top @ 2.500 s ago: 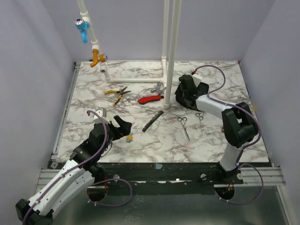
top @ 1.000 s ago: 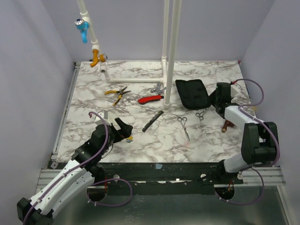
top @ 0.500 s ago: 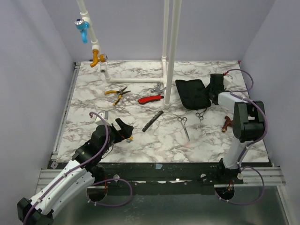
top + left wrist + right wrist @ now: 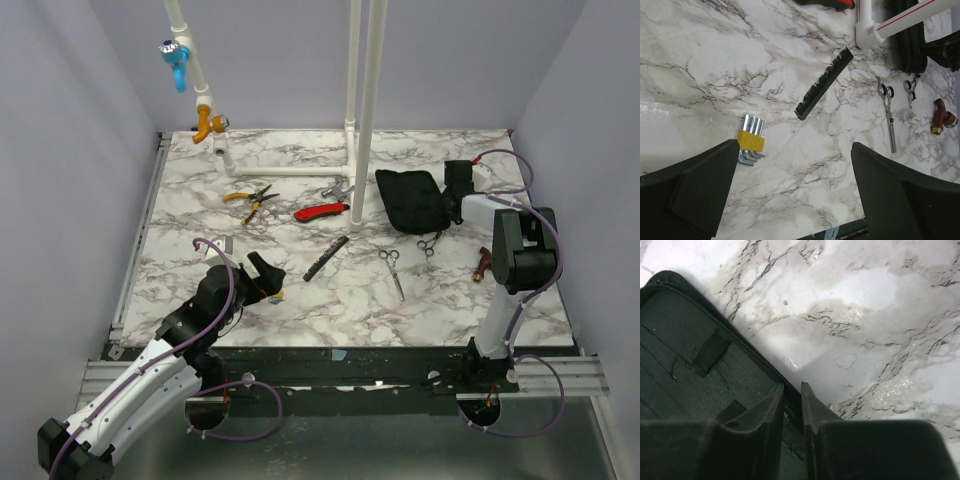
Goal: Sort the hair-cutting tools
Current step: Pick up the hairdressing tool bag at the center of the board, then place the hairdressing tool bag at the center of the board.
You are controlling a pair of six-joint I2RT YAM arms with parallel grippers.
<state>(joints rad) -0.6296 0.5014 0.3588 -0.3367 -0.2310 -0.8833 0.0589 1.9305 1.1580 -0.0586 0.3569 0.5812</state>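
Observation:
A long black comb (image 4: 326,258) (image 4: 824,83) lies mid-table. To its right are silver scissors (image 4: 391,268) (image 4: 888,117) and a smaller pair (image 4: 428,244) (image 4: 910,87). An open black case (image 4: 410,200) (image 4: 685,365) lies flat behind them. My right gripper (image 4: 452,203) (image 4: 792,390) sits at the case's right edge, its jaws drawn close with the zippered rim between them. Near the front left, my left gripper (image 4: 265,280) (image 4: 795,150) hovers wide open over bare marble, holding nothing.
A yellow-banded hex key set (image 4: 751,145) lies by the left finger. Yellow-handled pliers (image 4: 250,200), a red-handled tool (image 4: 322,211) and a white pipe frame (image 4: 365,110) stand at the back. A small brown object (image 4: 485,264) lies at the right.
My right arm swung from above the case down to the case's right edge, and its jaws narrowed onto the rim. The left arm has not moved.

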